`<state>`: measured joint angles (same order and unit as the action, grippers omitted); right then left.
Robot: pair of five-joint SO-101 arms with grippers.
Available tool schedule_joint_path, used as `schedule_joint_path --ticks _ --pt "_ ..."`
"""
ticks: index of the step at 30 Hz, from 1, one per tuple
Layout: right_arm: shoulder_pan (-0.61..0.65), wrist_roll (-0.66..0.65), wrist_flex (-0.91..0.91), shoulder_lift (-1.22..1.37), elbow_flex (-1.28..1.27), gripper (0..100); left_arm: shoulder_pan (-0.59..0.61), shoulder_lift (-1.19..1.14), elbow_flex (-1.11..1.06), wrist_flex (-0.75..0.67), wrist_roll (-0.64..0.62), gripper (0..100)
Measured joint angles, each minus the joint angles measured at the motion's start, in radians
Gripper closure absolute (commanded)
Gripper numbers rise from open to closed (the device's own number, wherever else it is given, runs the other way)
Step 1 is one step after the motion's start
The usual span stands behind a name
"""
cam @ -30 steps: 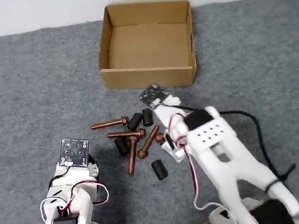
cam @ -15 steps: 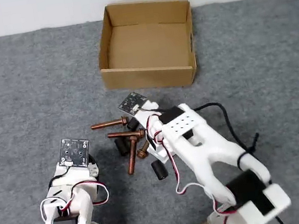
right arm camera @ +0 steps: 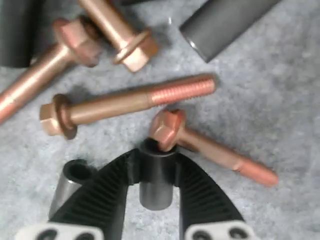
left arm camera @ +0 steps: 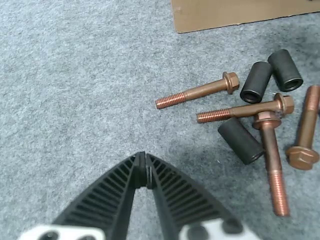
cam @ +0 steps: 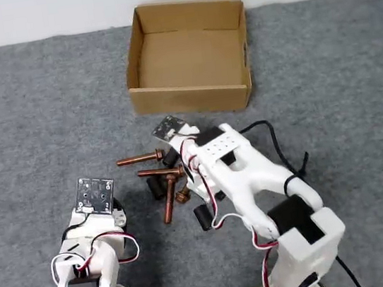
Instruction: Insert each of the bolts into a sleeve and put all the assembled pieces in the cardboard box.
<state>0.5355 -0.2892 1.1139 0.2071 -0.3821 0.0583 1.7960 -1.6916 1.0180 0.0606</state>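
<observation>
From above, your right arm (cam: 241, 168) leans over the heap of copper bolts (cam: 168, 198) and dark sleeves. The heap lies just in front of the cardboard box (cam: 189, 101), which holds nothing yet. The left arm (cam: 92, 250) sits folded back, apart from the heap. In the left wrist view, the left gripper (left arm camera: 142, 169) is pressed together on nothing over the grey carpeted table (left arm camera: 75, 75), with three loose sleeves (left arm camera: 241, 141) and four bolts ahead of it. In the right wrist view, the right gripper (right arm camera: 156, 159) pinches a black sleeve (right arm camera: 156, 192) by its sides. The sleeve's far end touches the hex head of one bolt (right arm camera: 210, 150), and a second sleeve (right arm camera: 75, 182) lies just beside one finger. You probably do best to lift straight up, so the held sleeve clears that bolt head without dragging it or nudging its neighbour. Keep the bore end free of the jaws. Then have the left gripper take a bolt near its head, leaving the threaded shank exposed, and line up the axes before pushing.
</observation>
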Motion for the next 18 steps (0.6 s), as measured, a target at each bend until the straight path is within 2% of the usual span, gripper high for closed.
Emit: schedule_joint_path --ticks 5,11,18 --pt "0.005 -0.002 0.118 -0.046 0.035 99.0 0.0 0.0 0.0 0.0 0.0 99" --pt "0.002 0.063 0.253 -0.281 0.043 99.0 0.0 0.0 0.0 0.0 0.0 99" --pt "-0.12 0.175 0.381 -0.523 0.043 99.0 0.0 0.0 0.0 0.0 0.0 99"
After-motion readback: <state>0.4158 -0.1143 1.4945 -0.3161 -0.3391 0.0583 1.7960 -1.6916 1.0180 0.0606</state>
